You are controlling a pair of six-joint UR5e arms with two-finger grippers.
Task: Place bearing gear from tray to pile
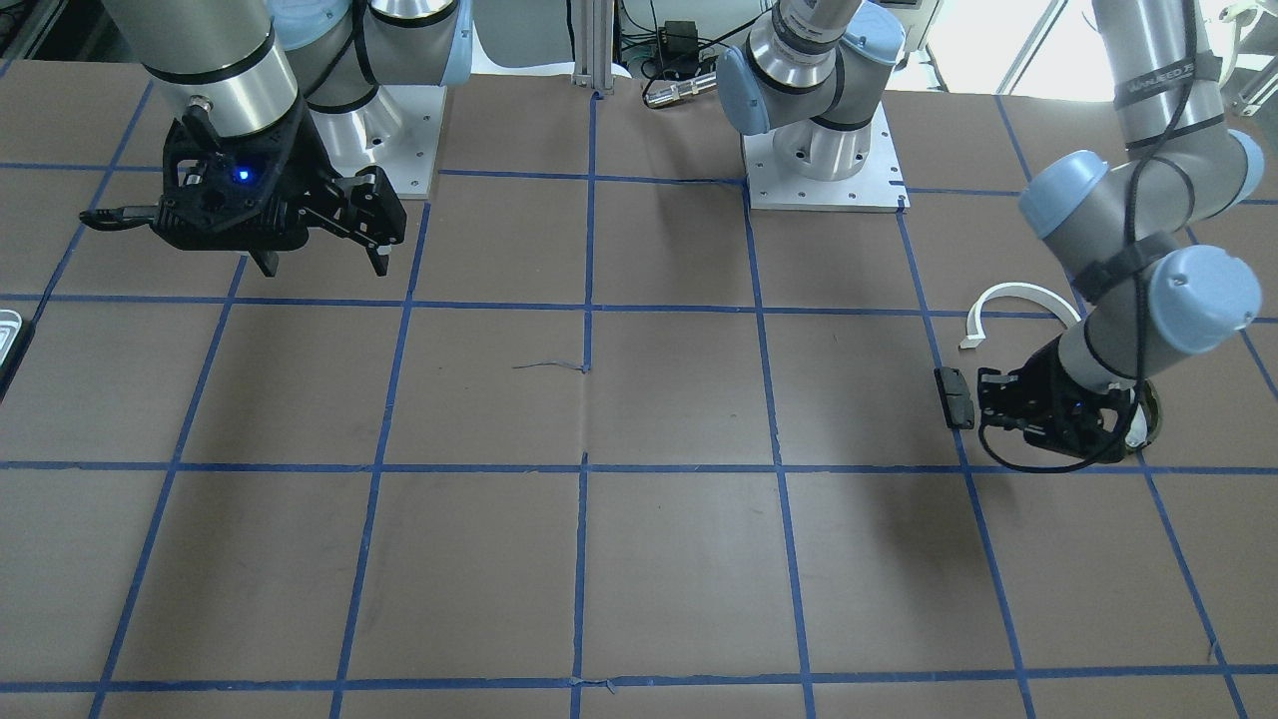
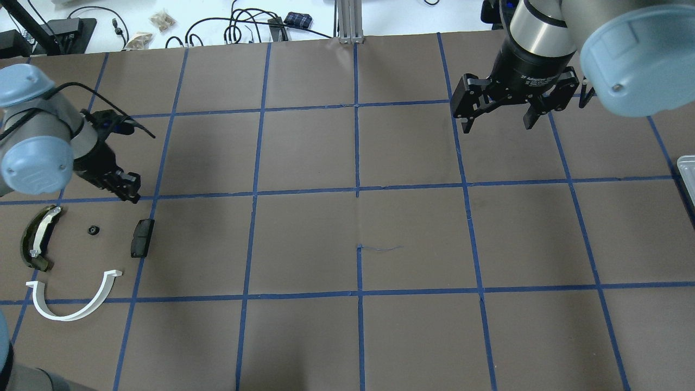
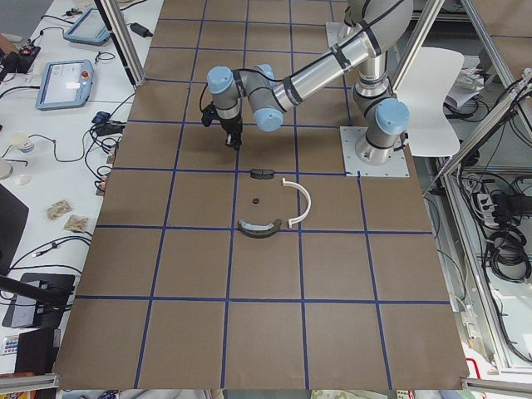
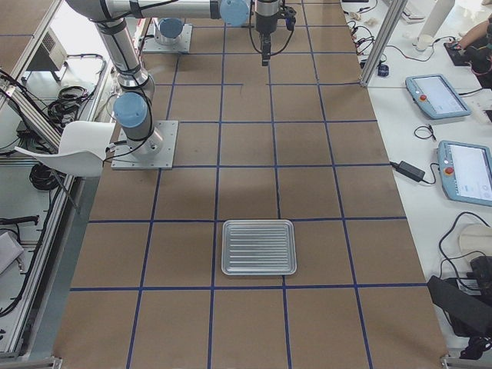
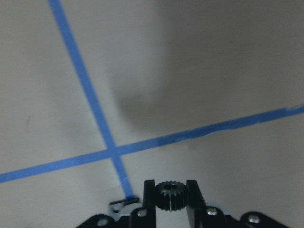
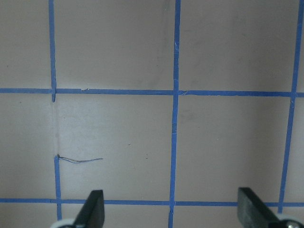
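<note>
Within the left pincer (image 5: 171, 184) sits the bearing gear (image 5: 171, 196) — bore seen end-on.

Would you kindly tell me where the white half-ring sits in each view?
Front-facing: white half-ring at right, mid-height.
Overhead: white half-ring lower left.
Exterior left: white half-ring near centre.
Exterior right: absent.
Left wrist: absent.
Right wrist: absent.
Landmark: black block near it.

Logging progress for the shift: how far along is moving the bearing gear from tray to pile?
Done: the tray looks empty, so the pick seems finished. In hand: the left gripper is shut on the bearing gear, close to the pile. Left: lower it among those parts and release. The right gripper hangs open and empty.
</note>
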